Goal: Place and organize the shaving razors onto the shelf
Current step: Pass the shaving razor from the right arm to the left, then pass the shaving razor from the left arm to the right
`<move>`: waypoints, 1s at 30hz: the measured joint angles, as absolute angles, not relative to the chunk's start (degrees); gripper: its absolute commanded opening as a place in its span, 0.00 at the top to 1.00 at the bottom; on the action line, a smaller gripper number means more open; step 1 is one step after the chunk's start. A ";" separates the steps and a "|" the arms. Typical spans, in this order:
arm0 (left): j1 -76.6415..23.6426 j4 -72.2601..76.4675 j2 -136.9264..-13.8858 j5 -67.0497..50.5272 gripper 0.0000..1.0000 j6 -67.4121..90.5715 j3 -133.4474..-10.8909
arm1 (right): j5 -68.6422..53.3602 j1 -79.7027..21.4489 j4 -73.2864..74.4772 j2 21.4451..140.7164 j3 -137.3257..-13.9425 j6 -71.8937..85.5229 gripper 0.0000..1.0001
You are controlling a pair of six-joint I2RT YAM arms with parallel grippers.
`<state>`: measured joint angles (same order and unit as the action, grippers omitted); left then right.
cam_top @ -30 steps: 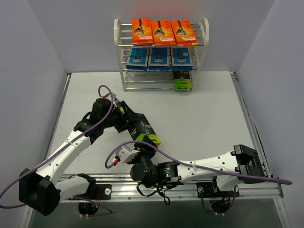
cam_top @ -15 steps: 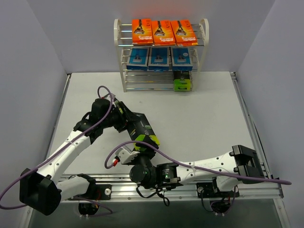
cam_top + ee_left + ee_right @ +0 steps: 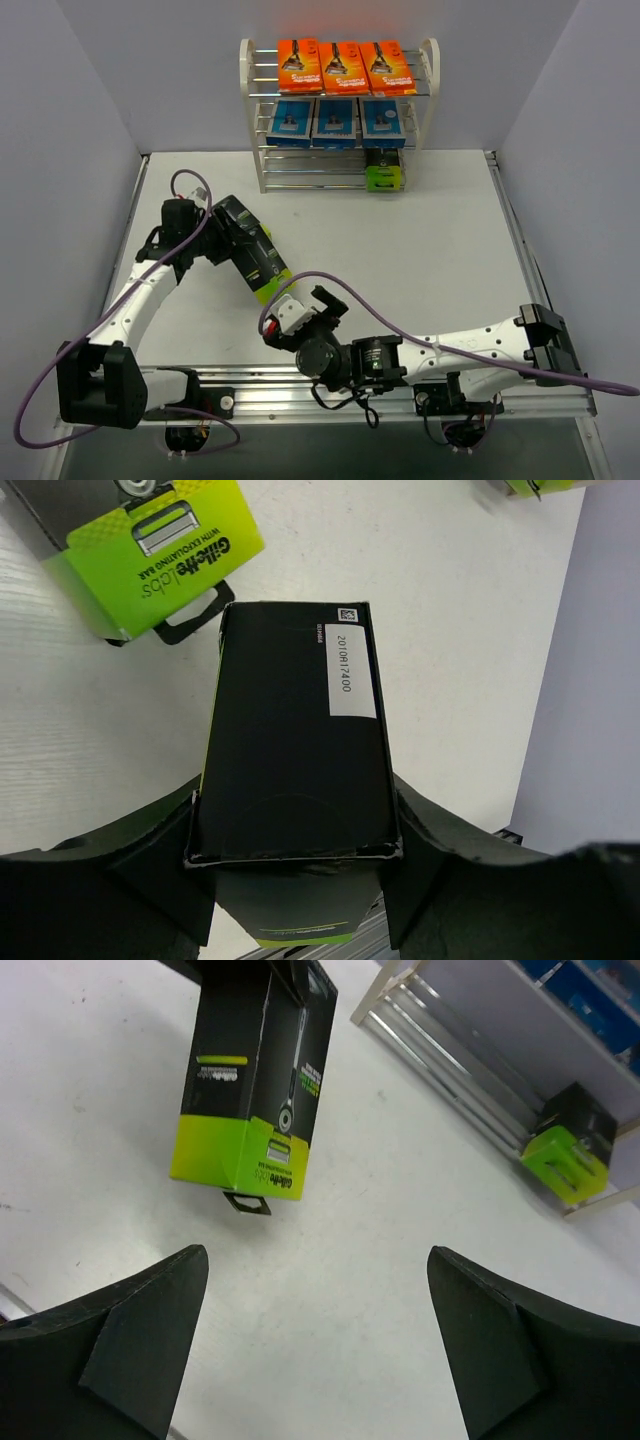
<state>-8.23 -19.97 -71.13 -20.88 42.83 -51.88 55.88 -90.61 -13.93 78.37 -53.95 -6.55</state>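
My left gripper (image 3: pixel 240 240) (image 3: pixel 295 785) is shut on a black-and-lime razor box (image 3: pixel 258 265) (image 3: pixel 290 730), its fingers pressing both sides. The box hangs over the left middle of the table, lime end towards the near edge (image 3: pixel 250 1110). Just right of that end, my right gripper (image 3: pixel 322 303) (image 3: pixel 317 1260) is open and holds nothing. The white shelf (image 3: pixel 432 70) stands at the back. It carries three orange razor cards (image 3: pixel 340 66) on top, three blue packs (image 3: pixel 335 120) below and one black-and-lime box (image 3: pixel 384 172) (image 3: pixel 565 1150) on the lowest tier, right side.
Past the held box, the left wrist view shows another black-and-lime box (image 3: pixel 150 550) lying on the white table. A purple cable (image 3: pixel 330 285) loops over the right arm. The metal rail (image 3: pixel 400 395) runs along the near edge, and grey walls close in both sides.
The box has passed from right gripper to left. The left arm has swung it leftward, and the right gripper has opened and now sits apart from it.
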 measured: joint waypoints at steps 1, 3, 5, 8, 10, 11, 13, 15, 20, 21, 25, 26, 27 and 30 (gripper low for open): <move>-7.49 -20.10 -71.59 -21.50 0.98 42.00 -51.88 | 54.13 -89.97 -13.82 77.84 -52.90 -4.80 0.14; -6.37 -20.14 -72.23 -22.57 0.98 40.56 -51.88 | 50.24 -87.85 -13.50 76.29 -50.92 -2.02 0.14; -5.72 -20.01 -72.36 -23.77 0.98 39.44 -51.88 | 45.60 -84.12 -13.43 73.78 -48.51 0.80 0.14; -5.50 -18.06 -72.34 -27.57 0.98 38.44 -51.77 | 38.19 -76.88 -14.11 68.82 -45.34 4.75 0.13; -5.52 -14.44 -71.90 -30.98 0.98 38.50 -50.68 | 32.10 -71.11 -15.09 65.04 -43.46 7.44 0.13; -5.52 -12.43 -71.53 -32.82 0.98 38.59 -49.93 | 29.08 -68.73 -15.59 63.57 -42.92 8.75 0.13; -5.52 -7.25 -70.52 -36.69 0.98 39.33 -47.83 | 22.92 -64.23 -16.95 61.56 -42.28 11.14 0.12; -5.54 -1.15 -69.32 -40.27 0.98 40.66 -45.41 | 17.10 -60.55 -18.59 60.62 -41.78 13.54 0.12; -5.56 12.36 -68.62 -47.64 0.98 45.67 -41.52 | -0.19 -52.47 -25.08 60.99 -38.57 21.08 0.12; -5.56 14.76 -68.62 -48.88 0.98 46.68 -40.91 | -4.12 -50.35 -27.49 61.76 -37.56 23.16 0.12; -5.72 24.91 -68.86 -53.39 0.98 51.59 -38.96 | -17.76 -42.74 -38.52 66.02 -33.54 31.88 0.04; -5.87 26.57 -68.86 -54.26 0.98 52.40 -38.76 | -20.64 -41.17 -41.21 67.24 -32.62 34.11 0.03; -6.04 27.99 -68.86 -54.94 0.98 53.06 -38.57 | -23.14 -39.79 -43.68 68.38 -31.79 36.14 0.02; -6.96 30.72 -68.86 -56.64 0.98 54.17 -38.22 | -28.71 -38.06 -48.82 71.13 -30.76 40.36 0.00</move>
